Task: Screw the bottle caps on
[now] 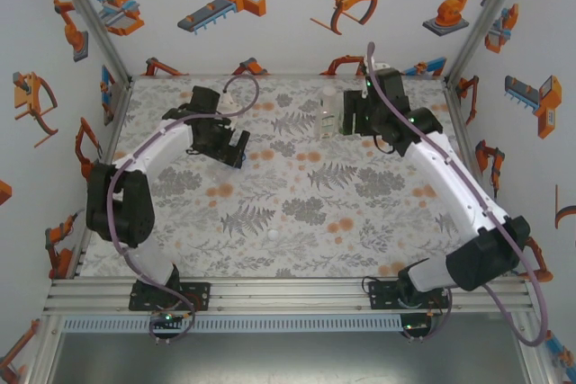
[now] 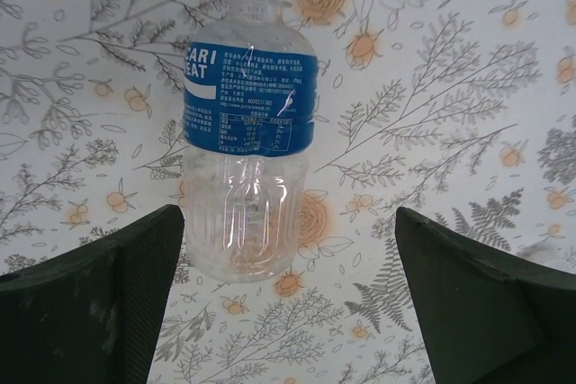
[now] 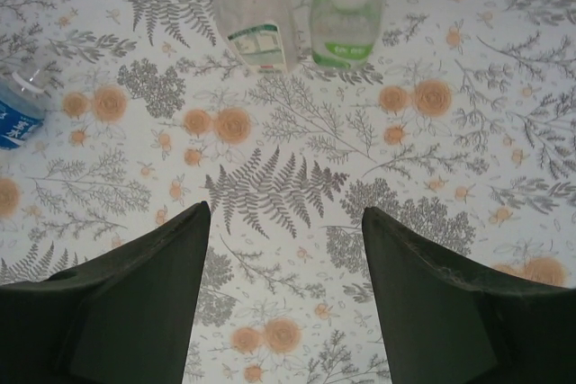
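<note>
Left tool (image 2: 288,249) spread, facing blue-label bottle (image 2: 247,132)

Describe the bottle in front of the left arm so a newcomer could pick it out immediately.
On the floral table, look just ahead of the open left end effector. The bottle there is clear and ribbed; unlike the slim bottle and the green-tinted bottle, it wears a blue label with white lettering.

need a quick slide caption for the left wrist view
Left hand open, a blue-labelled clear bottle lying just ahead of its fingers on the floral table.
</note>
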Controlling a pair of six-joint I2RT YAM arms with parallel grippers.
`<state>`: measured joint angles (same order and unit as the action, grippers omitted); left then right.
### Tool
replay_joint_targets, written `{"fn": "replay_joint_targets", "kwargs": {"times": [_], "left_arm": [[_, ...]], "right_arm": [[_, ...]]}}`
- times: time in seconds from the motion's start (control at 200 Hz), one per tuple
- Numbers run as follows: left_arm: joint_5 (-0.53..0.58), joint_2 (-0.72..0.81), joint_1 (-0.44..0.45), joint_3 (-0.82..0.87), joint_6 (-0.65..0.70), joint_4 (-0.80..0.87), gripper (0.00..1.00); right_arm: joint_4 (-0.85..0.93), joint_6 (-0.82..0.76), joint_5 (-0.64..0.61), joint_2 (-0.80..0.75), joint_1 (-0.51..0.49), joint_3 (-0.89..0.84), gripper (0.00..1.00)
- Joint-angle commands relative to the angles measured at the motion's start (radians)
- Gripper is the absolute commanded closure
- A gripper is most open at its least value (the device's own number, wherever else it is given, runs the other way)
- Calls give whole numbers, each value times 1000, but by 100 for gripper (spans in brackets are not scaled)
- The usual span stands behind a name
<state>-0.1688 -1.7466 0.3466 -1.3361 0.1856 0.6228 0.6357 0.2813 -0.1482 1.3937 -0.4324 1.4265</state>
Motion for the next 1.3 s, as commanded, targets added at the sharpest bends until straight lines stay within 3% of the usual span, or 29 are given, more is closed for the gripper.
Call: {"fn": "replay_joint_targets", "kwargs": {"times": [0.0,0.285,0.596,1.031,1.297], "left_arm": [[18,-50,-5,-32,47,68,9],[121,-160,-8,-67,96,86,10],[139,-210,-8,-66,100,76,16],[130,-197,-8,-42,115,60,46],[126,-119,39,-30,110,69,52]], "right_arm": [[-43,37,-14,-79,7,-60,37],[-64,80,27,-166,7,-179,37],[-74,95,38,-215,7,-231,37],[-102,154,82,-258,7,-265,39],[-150,235,152,-317,6,-307,40]]}}
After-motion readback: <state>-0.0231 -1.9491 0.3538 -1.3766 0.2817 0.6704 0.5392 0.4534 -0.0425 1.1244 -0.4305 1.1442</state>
